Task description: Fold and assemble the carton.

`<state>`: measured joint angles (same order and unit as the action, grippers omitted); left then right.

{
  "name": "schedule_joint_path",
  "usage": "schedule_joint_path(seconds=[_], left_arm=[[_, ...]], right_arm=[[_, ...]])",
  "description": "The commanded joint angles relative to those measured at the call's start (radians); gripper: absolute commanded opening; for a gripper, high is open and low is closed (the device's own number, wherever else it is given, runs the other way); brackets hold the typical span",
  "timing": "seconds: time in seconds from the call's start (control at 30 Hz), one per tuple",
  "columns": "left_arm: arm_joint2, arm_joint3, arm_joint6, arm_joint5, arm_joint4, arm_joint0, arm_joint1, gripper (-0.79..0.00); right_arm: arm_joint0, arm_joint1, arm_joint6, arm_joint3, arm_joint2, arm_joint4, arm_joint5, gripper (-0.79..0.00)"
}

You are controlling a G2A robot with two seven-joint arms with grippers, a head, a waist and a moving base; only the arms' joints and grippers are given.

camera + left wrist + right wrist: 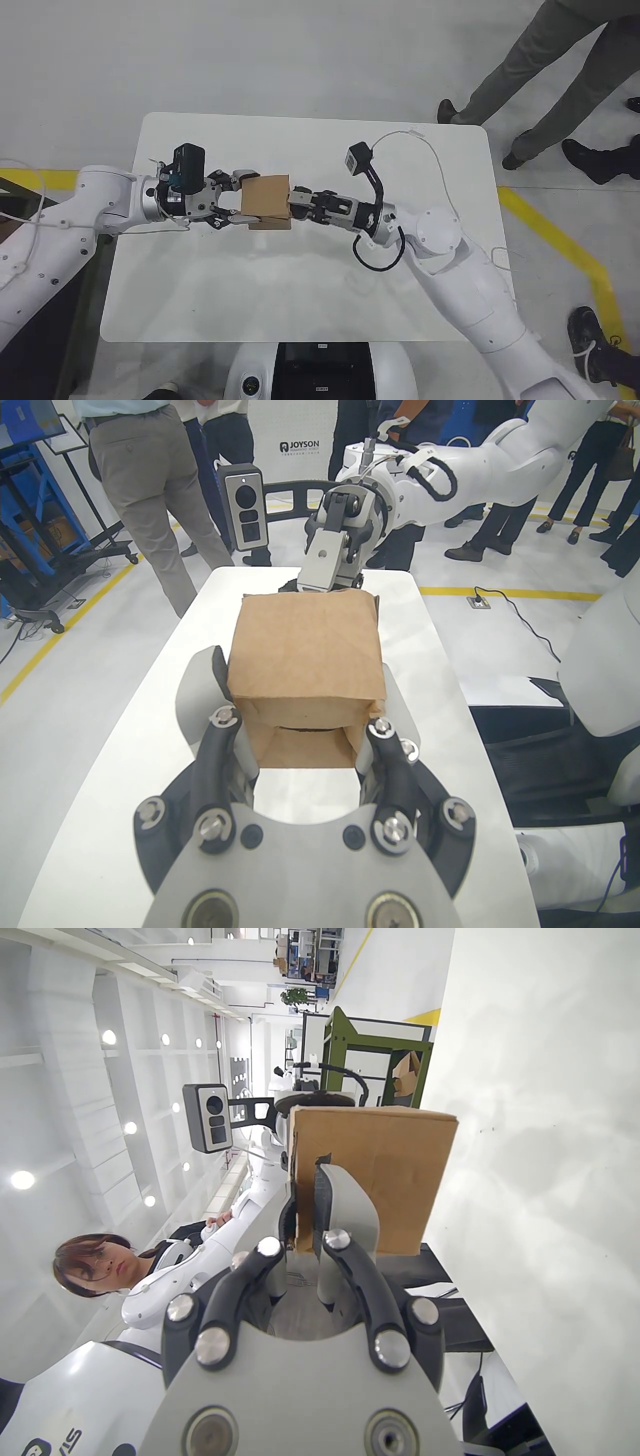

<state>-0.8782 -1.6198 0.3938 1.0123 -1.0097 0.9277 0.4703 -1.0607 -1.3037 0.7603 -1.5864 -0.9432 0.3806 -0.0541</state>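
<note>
**Item 1. Brown cardboard carton (268, 200), box-shaped, one.**
- It is held on its side over the middle of the white rectangular desk (300, 300), between my two grippers.
- The end facing my left arm is open, with its flaps unfolded.
- It is held up in the air, well clear of the desk.

**Item 2. Left gripper (300, 705).**
- The fingers (192, 695) are spread wide, one against each side wall at the open end, so I hold the carton across its full width.
- Likely purpose: keeping the walls square so the body does not collapse flat.

**Item 3. Right gripper (306, 1198).**
- The fingers are narrow, pinched on one wall edge at the opposite end, one inside and one outside the board.
- Likely purpose: working the flap at this end, while the left gripper holds the carton still.

**Item 4. Stage, as I judge it.**
- The body is erected and held from both ends.
- The open end's flaps are not yet tucked.
- The thin board may buckle if I squeeze harder.
</note>
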Motion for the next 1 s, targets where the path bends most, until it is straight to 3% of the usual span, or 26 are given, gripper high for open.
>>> schedule_joint_path(seconds=[0.0,0.4,0.97], left_arm=[[-0.001,0.002,0.001,0.0,0.001,0.001,0.001,-0.508],[-0.008,0.014,-0.001,0.0,0.0,0.01,0.003,-0.508],[-0.02,0.017,-0.006,0.0,0.006,0.016,0.012,-0.508]], right_arm=[[-0.002,0.0,0.0,0.001,-0.002,0.004,-0.001,-0.6],[-0.025,0.008,-0.004,-0.026,-0.046,0.007,-0.015,-0.619],[-0.02,-0.005,-0.016,-0.011,-0.012,0.038,-0.031,-0.613]])
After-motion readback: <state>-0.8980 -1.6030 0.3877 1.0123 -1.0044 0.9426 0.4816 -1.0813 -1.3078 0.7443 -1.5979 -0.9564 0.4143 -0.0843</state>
